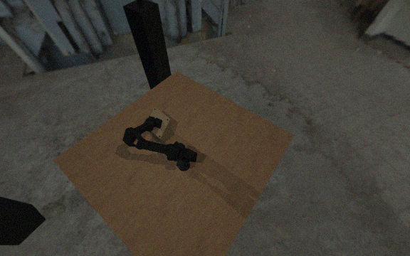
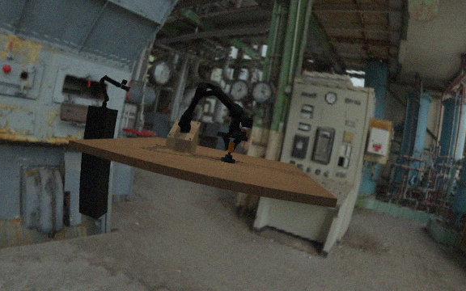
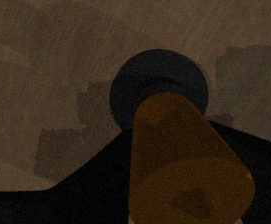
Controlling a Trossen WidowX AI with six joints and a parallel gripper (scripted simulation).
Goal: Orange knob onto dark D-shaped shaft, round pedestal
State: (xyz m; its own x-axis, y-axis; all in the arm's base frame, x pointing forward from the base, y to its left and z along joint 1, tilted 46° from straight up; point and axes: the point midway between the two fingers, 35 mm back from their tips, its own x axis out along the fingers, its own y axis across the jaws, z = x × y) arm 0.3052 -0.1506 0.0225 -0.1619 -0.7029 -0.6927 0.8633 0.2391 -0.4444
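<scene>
- The jaws of the gripper (image 1: pixel 188 155) (image 2: pixel 230 148) (image 3: pixel 175 162) are pinching the knob (image 2: pixel 230 146) (image 3: pixel 188 142), one finger to its left and one to its right in the wrist view; in the top view it is hidden by the arm (image 1: pixel 151 146) (image 2: pixel 226 101).
- The knob is held above the pedestal (image 1: pixel 183 168) (image 2: pixel 228 160) (image 3: pixel 123 90), its long axis close to upright in the exterior view.
- In that view, a short dark stub, taken to be the shaft (image 2: pixel 229 154), is seen between the knob's lower end and the pedestal's broad foot; whether its tip has been entered cannot be told.
- In the wrist view, the knob's far end is laid over the near part of the pedestal's disc, and the middle is mostly covered, so exact centring cannot be confirmed.
- The move is judged to turn on this: the hole kept straight over the shaft, the knob turned about its upright axis until the flats meet, with light downward pressure.
- If pushed hard while the flats are crossed, the knob could be tilted or slid up in the jaws.
- Full seating is judged not yet reached; release should be left until the pedestal is met.
</scene>
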